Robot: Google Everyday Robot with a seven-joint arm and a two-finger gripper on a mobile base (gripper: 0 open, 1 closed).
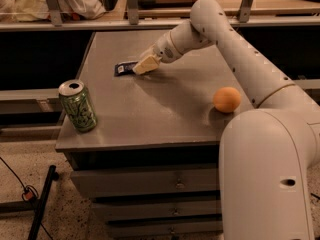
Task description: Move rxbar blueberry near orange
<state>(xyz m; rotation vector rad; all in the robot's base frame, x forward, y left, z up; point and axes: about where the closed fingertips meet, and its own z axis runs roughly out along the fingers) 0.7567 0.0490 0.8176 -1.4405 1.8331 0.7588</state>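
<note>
Closest to me, the green can (77, 107) stands upright at the near left corner of the table (150, 119), well out of the way. Over on the near right edge sits the orange (227, 99), alone, with bare tabletop all around it. That's the target.

Now look further back: the arm (235, 49) reaches across to the far left part of the top, and the gripper (144, 65) is down at the surface, right on the right end of the rxbar blueberry (123, 69). The bar lies flat, dark wrapper, white patch showing on its left end, well apart from the orange. Whether the gripper is clamped on it or released, I cannot tell from here.

So I'd say the step in hand is securing the bar. It's thin and flat, so a good hold means coming low and taking it squarely across the width, not nipping one corner, or it may pivot or slip. Then lift just clear, carry it diagonally toward the near right, and set it just beside the orange without nudging it, because round fruit will roll off that edge.
</note>
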